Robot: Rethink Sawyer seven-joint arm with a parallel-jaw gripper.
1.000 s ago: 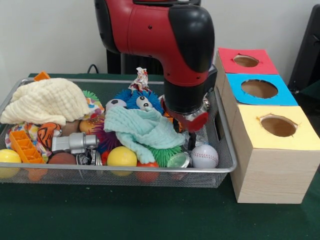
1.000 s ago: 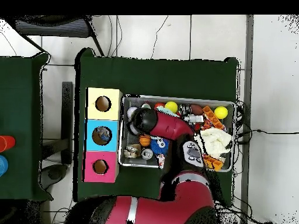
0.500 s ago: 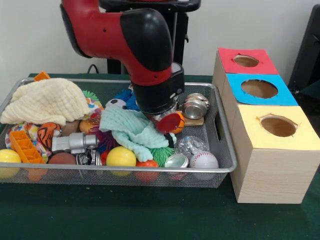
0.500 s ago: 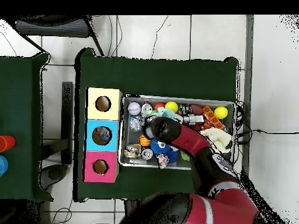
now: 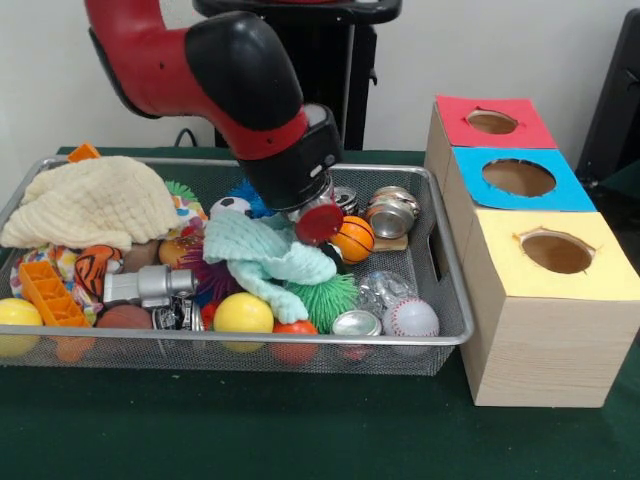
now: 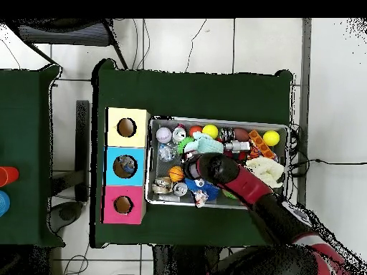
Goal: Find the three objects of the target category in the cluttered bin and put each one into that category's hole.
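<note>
Fingers are what I most want to read, and I cannot tell their state: the gripper (image 5: 318,222) shows only a red disc beneath the black wrist, just over the mint cloth (image 5: 262,258) in the middle of the wire bin (image 5: 440,262), and the arm hides it from the overhead camera. I hold the wrist low and tilted toward the lower right because the pile is deep and that angle lets me work into it.

Which category I am after is not something I can read from the scene. Candidates lie to the right of the disc: an orange basketball (image 5: 352,238) almost touching it, metal tins (image 5: 390,214) in the bin's upper right, and a baseball (image 5: 411,317) against the lower-right rim.

Three boxes sit just right of the bin on the tabletop (image 5: 300,430), red box (image 5: 493,122) uppermost, blue box (image 5: 518,178) next, yellow box (image 5: 556,253) lowest, each hole facing up so drops go straight in.
</note>
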